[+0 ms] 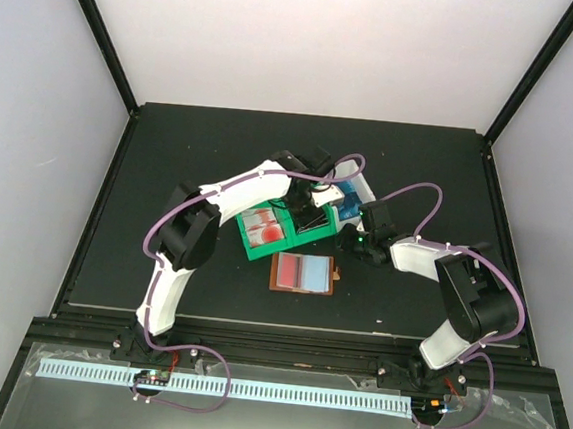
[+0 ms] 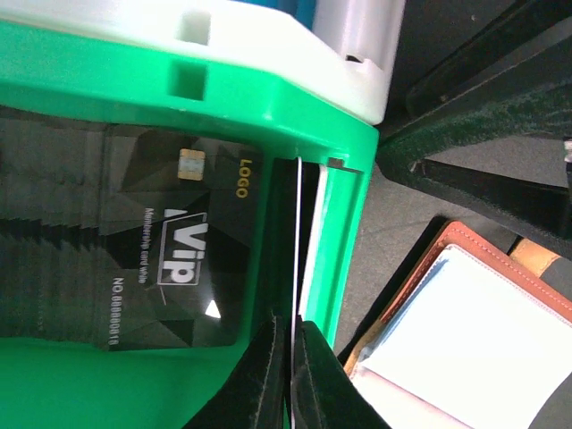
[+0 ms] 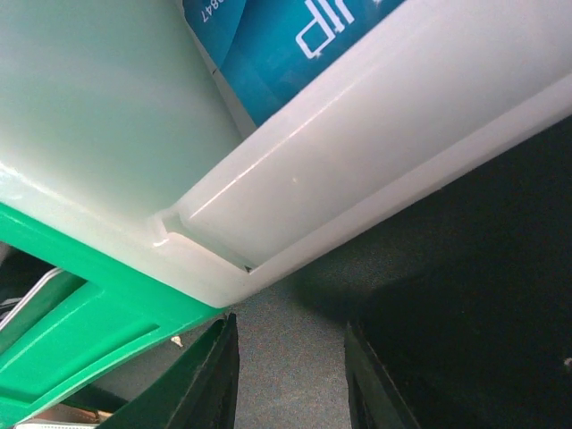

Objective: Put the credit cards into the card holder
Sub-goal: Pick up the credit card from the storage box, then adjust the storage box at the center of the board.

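Left tool (image 2: pixel 290 344) pinches upright card (image 2: pixel 294 241) inside green bin (image 2: pixel 107 76).

PLACE: you're working in a robot lab cell | WALLS: plain white panels (image 1: pixel 312 36) from 9 through 12 to 3 o'clock | FRAME: black struts (image 1: pixel 100 33) at 10 and 2 | BENCH: black table (image 1: pixel 223 139) at centre | RIG: left arm (image 1: pixel 179 240), right arm (image 1: pixel 472 296) bolted to rail (image 1: pixel 294 356) at 6

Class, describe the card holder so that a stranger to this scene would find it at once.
Start at the black table and find the green bin near its middle. Just on the bin's near side lies the card holder, open and flat. It is the only brown-edged leather thing there, not a plastic bin.
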Controlling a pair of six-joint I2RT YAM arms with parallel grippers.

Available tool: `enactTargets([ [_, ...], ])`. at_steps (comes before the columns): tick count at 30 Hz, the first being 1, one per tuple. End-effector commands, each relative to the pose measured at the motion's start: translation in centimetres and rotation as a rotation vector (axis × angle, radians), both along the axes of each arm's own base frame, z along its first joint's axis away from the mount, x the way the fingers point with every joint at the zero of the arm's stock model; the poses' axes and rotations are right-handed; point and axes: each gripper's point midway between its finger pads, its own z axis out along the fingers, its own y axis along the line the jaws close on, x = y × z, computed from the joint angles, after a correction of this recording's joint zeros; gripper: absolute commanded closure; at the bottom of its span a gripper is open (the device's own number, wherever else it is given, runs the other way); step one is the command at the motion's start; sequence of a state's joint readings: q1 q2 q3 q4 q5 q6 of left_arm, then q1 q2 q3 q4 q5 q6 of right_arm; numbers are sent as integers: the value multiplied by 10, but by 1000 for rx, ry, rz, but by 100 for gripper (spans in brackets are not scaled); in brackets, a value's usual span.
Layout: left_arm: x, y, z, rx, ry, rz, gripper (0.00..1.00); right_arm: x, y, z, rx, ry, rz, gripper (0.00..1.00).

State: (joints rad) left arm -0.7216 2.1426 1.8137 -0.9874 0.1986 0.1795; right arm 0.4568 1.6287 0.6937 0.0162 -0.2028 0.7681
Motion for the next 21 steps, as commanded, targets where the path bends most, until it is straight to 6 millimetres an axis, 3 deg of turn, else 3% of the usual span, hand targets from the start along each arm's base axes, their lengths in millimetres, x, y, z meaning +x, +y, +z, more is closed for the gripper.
enactTargets([
  [1, -1, 5, 26, -11, -35, 22, 97, 1, -3, 4, -14, -18, -13, 64],
  [13, 25, 26, 61, -26, -209, 174, 98, 5, -5, 47, -45, -129, 37, 57],
  [16, 28, 33, 73, -57, -255, 234, 98, -1, 3, 47, -68, -129, 85, 56],
  [21, 28, 54, 93, -149, -305, 392, 99, -17, 34, 32, -155, -100, 196, 54],
])
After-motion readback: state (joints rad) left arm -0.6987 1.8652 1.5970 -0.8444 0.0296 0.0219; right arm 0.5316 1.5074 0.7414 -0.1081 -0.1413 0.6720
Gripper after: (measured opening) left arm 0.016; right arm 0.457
